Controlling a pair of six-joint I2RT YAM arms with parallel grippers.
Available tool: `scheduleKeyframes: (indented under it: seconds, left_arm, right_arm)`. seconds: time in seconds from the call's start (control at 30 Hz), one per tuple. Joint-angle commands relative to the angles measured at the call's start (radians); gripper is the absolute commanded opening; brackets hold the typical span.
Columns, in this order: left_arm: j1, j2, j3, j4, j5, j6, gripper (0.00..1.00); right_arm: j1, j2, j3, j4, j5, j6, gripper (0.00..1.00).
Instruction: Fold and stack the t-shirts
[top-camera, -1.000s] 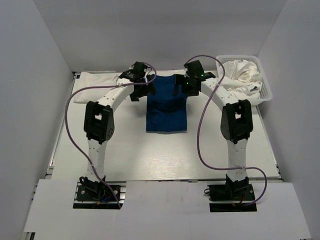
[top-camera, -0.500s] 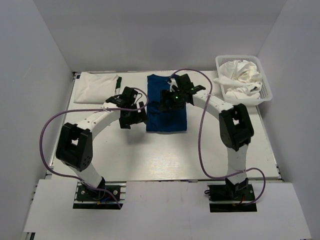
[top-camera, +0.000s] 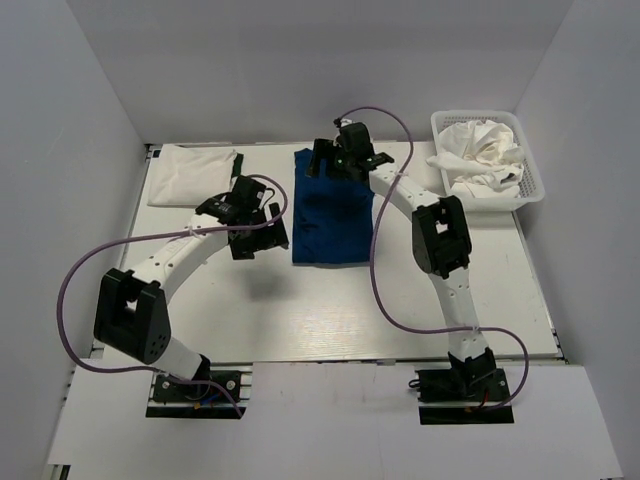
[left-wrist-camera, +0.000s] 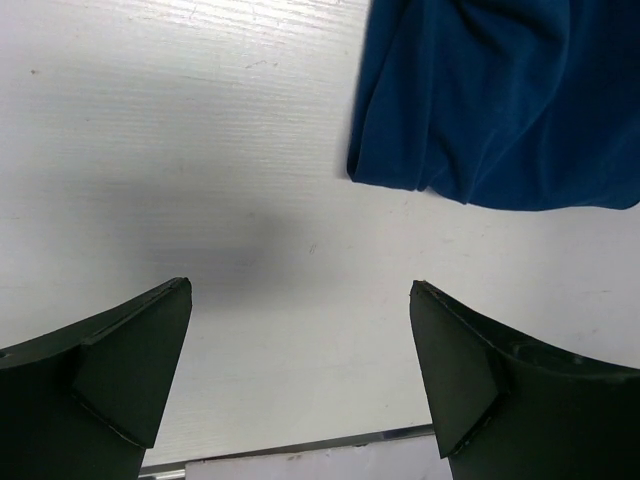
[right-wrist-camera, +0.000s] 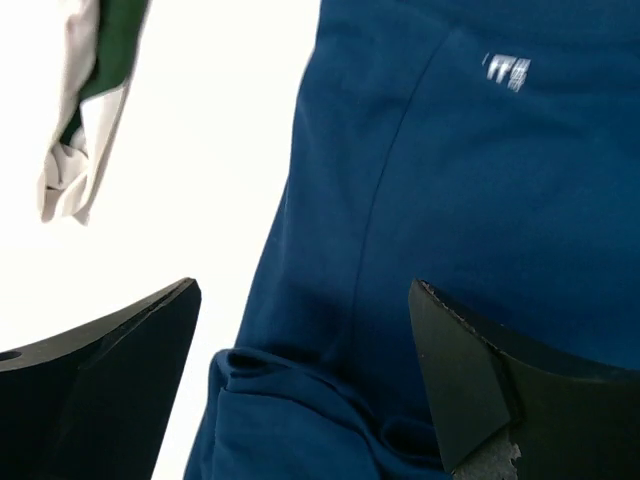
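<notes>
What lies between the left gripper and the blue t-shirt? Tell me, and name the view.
Only bare white table with a faint shadow. The left wrist view shows it, between the open left gripper and the blue t-shirt corner.

The right gripper sits over the blue shirt, hiding its far edge (left wrist view crops it too); the pale mark on it is too blurred to read.

Left pincer drew back beside the blue t-shirt; right pincer swung leftward.
</notes>
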Motion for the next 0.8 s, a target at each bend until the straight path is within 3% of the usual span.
scheduleKeyframes:
  seconds: [0.0,0.07,0.1,0.17,0.2,0.33,0.5,0.77]
  left_arm:
    - [0.001,-0.039,-0.042,0.025,0.001,0.007,1.00]
    - [-0.008,-0.015,-0.069,0.063,0.029,0.031,1.00]
    - [-0.008,-0.004,-0.070,0.078,0.029,0.045,1.00]
    - [-0.019,0.023,-0.082,0.132,0.076,0.076,0.95]
    - [-0.019,0.055,-0.082,0.149,0.098,0.085,0.93]
    - [-0.028,0.125,-0.082,0.236,0.129,0.128,0.85]
    - [-0.028,0.191,-0.057,0.276,0.151,0.165,0.65]
    - [-0.037,0.235,-0.088,0.365,0.234,0.156,0.55]
  right_arm:
    - [-0.003,-0.133,-0.048,0.044,0.003,-0.081,0.90]
    - [-0.008,-0.234,-0.132,0.022,-0.021,-0.095,0.90]
    - [-0.009,-0.354,-0.292,0.021,-0.020,-0.092,0.90]
    - [-0.020,-0.433,-0.404,0.002,-0.018,-0.081,0.90]
    - [-0.023,-0.561,-0.596,0.011,-0.021,-0.067,0.90]
    - [-0.068,-0.765,-0.925,0.001,-0.029,-0.049,0.90]
    - [-0.085,-0.857,-1.065,-0.091,-0.082,-0.060,0.90]
    - [-0.108,-0.765,-1.121,-0.003,-0.185,-0.096,0.90]
